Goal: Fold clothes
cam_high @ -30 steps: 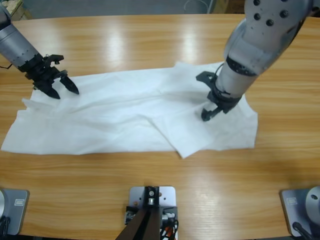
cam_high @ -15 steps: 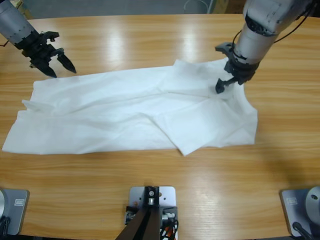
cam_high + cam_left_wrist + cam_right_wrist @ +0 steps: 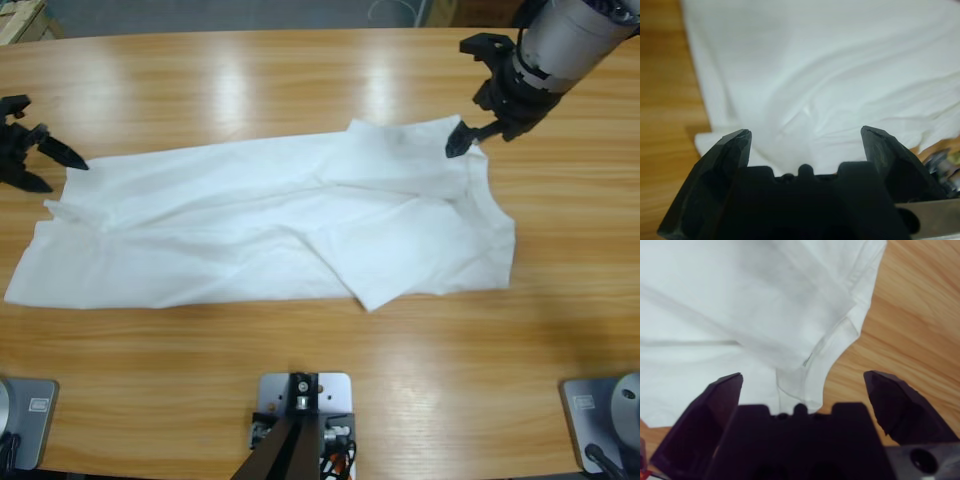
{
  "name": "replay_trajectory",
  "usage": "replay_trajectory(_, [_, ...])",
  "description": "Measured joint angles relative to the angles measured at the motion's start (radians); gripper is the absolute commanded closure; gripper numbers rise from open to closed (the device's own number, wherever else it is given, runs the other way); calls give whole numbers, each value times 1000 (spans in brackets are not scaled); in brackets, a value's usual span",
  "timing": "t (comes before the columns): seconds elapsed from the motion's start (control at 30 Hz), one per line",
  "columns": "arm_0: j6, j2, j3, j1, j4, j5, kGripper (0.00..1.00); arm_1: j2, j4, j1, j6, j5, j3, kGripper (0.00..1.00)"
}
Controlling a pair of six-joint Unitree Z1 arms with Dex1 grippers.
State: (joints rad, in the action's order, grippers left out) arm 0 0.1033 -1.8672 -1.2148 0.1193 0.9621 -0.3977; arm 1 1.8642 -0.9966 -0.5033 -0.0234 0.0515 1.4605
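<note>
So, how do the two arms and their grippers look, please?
The right arm is a rounded silver-grey tube. Its right gripper is black, with two pointed wedge-shaped jaws on a blocky body. The left gripper looks identical; its arm is out of view. Cables and markings are visible.

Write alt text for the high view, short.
A white T-shirt lies spread and partly folded across a wooden table. The left gripper, open, sits at its left edge; the right gripper, open, hovers by its upper right corner.
</note>
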Motion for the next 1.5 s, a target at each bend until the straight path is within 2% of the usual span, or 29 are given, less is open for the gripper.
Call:
replay_trajectory(0.13, [14, 9, 15, 101, 1, -3, 144, -53, 0, 1, 0, 0, -41, 0])
replay_trajectory(0.27, [13, 8, 16, 145, 24, 25, 179, -93, 4, 1, -1, 0, -88, 0])
replay_trajectory(0.63, [8, -188, -13, 135, 94, 29, 172, -118, 33, 30, -1, 0, -117, 0])
replay_trajectory(0.9, [2, -228, -39, 129, 112, 26, 182, -118, 46, 39, -1, 0, -117, 0])
replay_trajectory(0.93, [1, -230, -40, 127, 114, 24, 220, -118, 46, 42, -1, 0, -117, 0])
replay_trajectory(0.97, [-1, -231, -41, 126, 115, 22, 319, -118, 46, 46, -1, 0, -117, 0])
replay_trajectory(1.0, [-6, -233, -43, 124, 116, 19, 461, -118, 47, 49, -1, 0, -117, 0])
replay_trajectory(1.03, [-11, -235, -44, 121, 118, 14, 514, -118, 47, 51, -1, 0, -117, 0])
replay_trajectory(1.13, [-26, -239, -45, 109, 119, -4, 542, -118, 47, 53, -1, 0, -117, 0])
replay_trajectory(1.2, [-32, -243, -45, 98, 119, -9, 746, -118, 47, 53, -1, 0, -117, 0])
replay_trajectory(1.23, [-34, -246, -45, 91, 119, -11, 796, -118, 47, 53, -1, 0, -117, 0])
replay_trajectory(1.3, [-35, -251, -45, 78, 119, -12, 816, -118, 47, 53, -1, 0, -117, 0])
replay_trajectory(1.33, [-36, -253, -45, 72, 119, -12, 945, -118, 47, 53, -1, 0, -117, 0])
replay_trajectory(1.37, [-36, -256, -45, 66, 119, -13, 1000, -118, 47, 53, -1, 0, -117, 0])
replay_trajectory(1.5, [-36, -267, -45, 51, 119, -13, 1000, -118, 48, 56, -1, 0, -117, 0])
